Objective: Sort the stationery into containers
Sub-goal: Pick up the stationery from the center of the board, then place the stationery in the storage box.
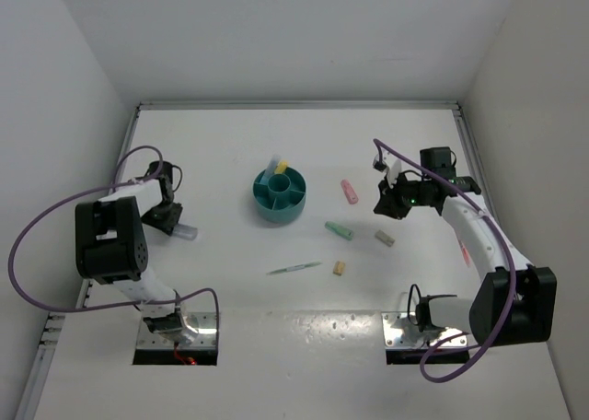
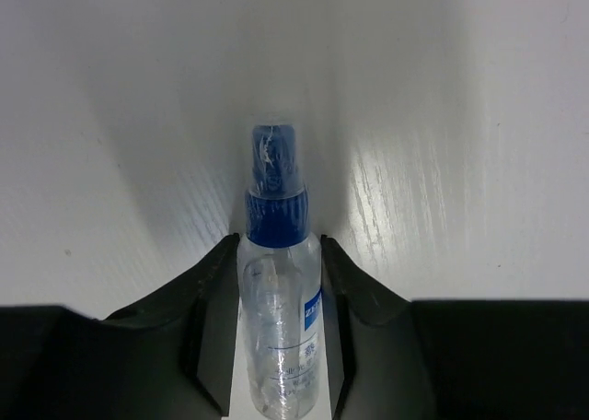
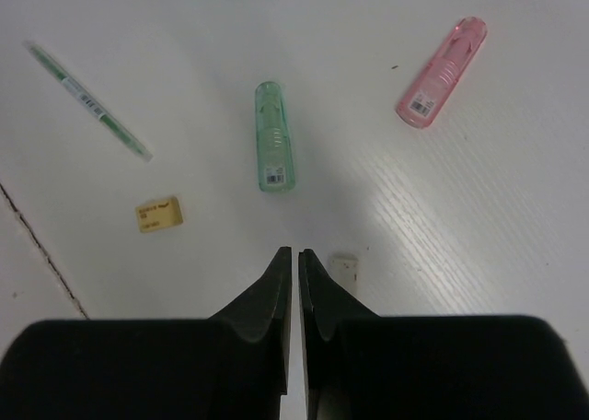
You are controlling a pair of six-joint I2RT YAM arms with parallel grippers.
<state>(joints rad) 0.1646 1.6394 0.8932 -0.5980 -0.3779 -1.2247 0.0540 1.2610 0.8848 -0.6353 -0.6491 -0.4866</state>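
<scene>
Left wrist: left end effector [image 2: 279, 247] pinches a clear, blue-capped bottle [image 2: 275, 296]; right end effector [image 3: 294, 256] pressed together.

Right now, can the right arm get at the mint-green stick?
Probably yes: the mint-green stick lies in the open just ahead of the right hand, nothing between them, though the hand is shut.

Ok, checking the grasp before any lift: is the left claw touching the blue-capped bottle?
Touching. The left wrist view shows the left claw with both fingers pressed against the blue-capped bottle, no gap.
</scene>
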